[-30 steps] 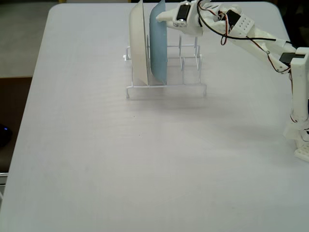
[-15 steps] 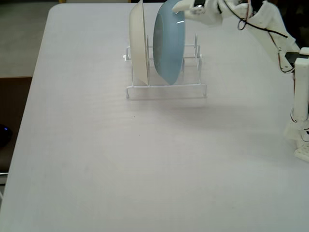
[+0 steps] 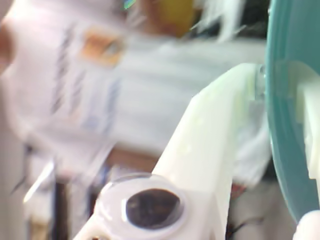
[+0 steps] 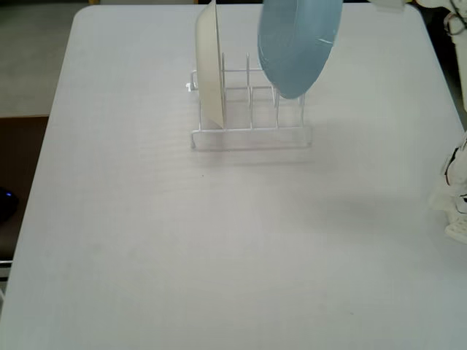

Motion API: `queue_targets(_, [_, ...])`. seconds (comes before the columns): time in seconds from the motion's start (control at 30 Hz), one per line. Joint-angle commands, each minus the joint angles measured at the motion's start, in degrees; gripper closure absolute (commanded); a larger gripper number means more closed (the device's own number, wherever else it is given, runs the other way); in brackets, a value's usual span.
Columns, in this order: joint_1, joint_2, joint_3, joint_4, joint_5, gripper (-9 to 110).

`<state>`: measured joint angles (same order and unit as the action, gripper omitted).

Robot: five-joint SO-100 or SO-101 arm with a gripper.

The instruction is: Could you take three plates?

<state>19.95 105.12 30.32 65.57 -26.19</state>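
Note:
A light blue plate (image 4: 299, 44) hangs tilted in the air above the right part of the white wire rack (image 4: 252, 135), clear of its slots. In the wrist view my gripper (image 3: 277, 80) is shut on the plate's rim (image 3: 285, 140). One white finger (image 3: 210, 150) lies on the near side and the other finger (image 3: 309, 115) on the far side. In the fixed view the gripper is cut off by the top edge.
A cream-white plate (image 4: 209, 65) stands upright in the rack's left slot. The arm's base (image 4: 456, 208) sits at the table's right edge. The pale tabletop (image 4: 219, 248) spreads in front of the rack.
The blue plate has come up out of its rack slot and moved up and to the right, carried by the gripper. The arm has risen mostly out of the fixed view.

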Motion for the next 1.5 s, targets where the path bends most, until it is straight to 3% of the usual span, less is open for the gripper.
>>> queue_targets(0.0, [-4.7, 6.8, -1.2, 0.1, 2.1, 102])
queue_targets(0.37, [-26.2, 8.5, 1.9, -7.6, 6.1, 102])
queue_targets(0.63, [-36.6, 10.2, 19.3, -30.2, 6.0, 102])
queue_targets(1.0, [-39.5, 10.1, 32.2, -53.2, 0.3, 102])
queue_targets(1.47, [-39.3, 9.8, 34.3, -57.0, -1.5, 102])
